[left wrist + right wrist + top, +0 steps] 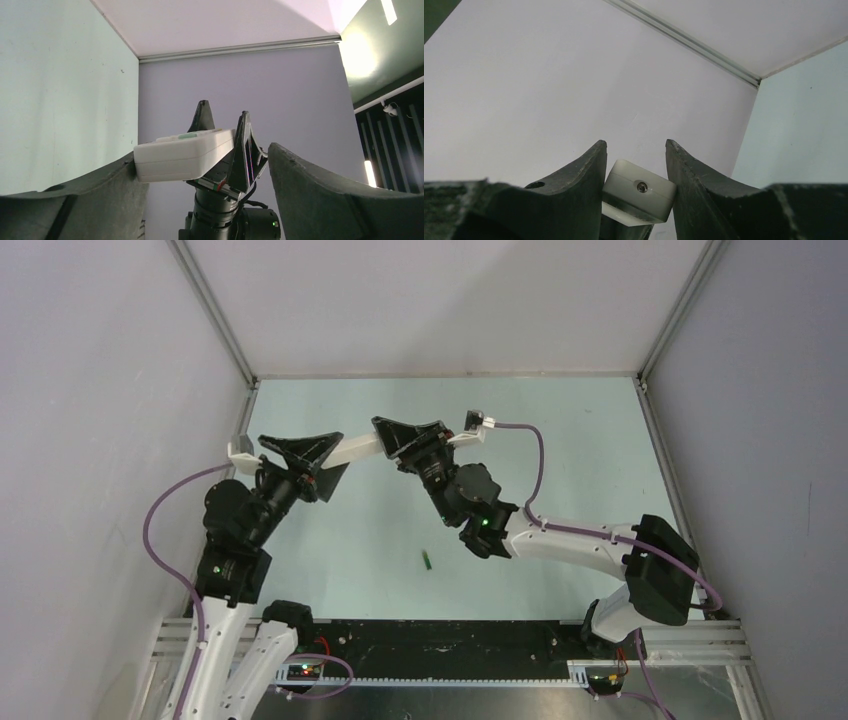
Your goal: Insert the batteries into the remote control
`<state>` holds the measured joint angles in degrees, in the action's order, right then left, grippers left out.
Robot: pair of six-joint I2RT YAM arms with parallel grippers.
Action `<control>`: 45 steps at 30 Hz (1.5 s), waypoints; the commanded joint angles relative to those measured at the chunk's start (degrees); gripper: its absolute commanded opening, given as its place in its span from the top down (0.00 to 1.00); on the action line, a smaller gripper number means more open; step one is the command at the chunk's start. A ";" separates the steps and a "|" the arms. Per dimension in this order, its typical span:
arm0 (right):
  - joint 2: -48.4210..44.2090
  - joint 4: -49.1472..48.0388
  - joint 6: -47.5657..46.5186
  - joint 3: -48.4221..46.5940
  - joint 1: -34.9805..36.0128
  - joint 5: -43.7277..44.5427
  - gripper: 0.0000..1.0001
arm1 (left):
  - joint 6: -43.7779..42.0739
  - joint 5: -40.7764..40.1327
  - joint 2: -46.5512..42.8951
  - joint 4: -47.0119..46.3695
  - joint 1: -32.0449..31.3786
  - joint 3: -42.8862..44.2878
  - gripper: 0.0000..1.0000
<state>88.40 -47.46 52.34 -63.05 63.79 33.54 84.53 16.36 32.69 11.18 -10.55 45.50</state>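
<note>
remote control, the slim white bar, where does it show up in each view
Top external: slim white rectangular remote control, upper middle.
Left wrist: just left of centre.
Right wrist: its end, bottom centre.
Shared landmark: black right gripper clamping it.

**You had the remote control [182,157] held between the two grippers, with one green battery [427,560] lying loose.**

The remote was a slim white bar, roughly level, bridging the left gripper [335,452] and the right gripper [387,443]. One end, a blunt white face with a small round emitter, sat pinched between the right gripper's fingers and touched both. The other end lay against one finger of the left gripper, whose opposite finger stood well clear. A pale green patch showed on the bar's upper face. The battery, tiny and green, lay on its side on the table [560,440], well apart from both grippers, on the base side of the right one.
</note>
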 commanded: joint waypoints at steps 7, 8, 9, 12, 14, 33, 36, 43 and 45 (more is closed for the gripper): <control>-2.56 5.91 1.72 -2.29 -2.87 -0.56 0.86 | 2.46 4.45 0.38 -2.60 -0.31 -2.65 0.05; -2.71 6.53 1.92 -2.28 -3.18 -1.08 0.87 | 2.69 4.88 0.32 -2.68 -0.32 -2.89 0.04; -2.80 6.70 2.04 -2.26 -3.77 -1.94 0.88 | 2.89 5.07 0.28 -2.71 -0.29 -3.29 0.02; -3.19 8.64 3.44 -2.28 -5.28 -4.09 0.93 | 3.22 5.91 0.19 -2.72 -0.29 -3.78 0.01; -3.43 9.74 4.33 -2.30 -6.38 -5.57 0.95 | 3.23 6.69 0.33 -2.78 -0.32 -3.95 0.01; -5.74 22.70 5.98 -2.25 -12.92 -11.29 1.00 | -5.25 12.21 1.61 -2.82 -0.27 -7.37 0.01; -5.93 23.45 6.19 -1.35 -13.94 -12.97 1.00 | -9.80 12.50 2.50 -2.76 -0.26 -6.32 0.01; -8.45 30.36 6.25 -1.15 -18.26 -23.29 1.00 | -38.35 15.22 5.28 2.34 -0.27 2.74 0.01; -9.63 33.61 6.33 -1.20 -19.65 -26.96 1.00 | -44.94 16.01 6.37 4.68 -0.29 5.01 0.01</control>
<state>83.24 -18.46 58.02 -63.13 46.85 14.31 59.55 29.30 38.72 13.23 -10.59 44.25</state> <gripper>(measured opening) 0.467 0.987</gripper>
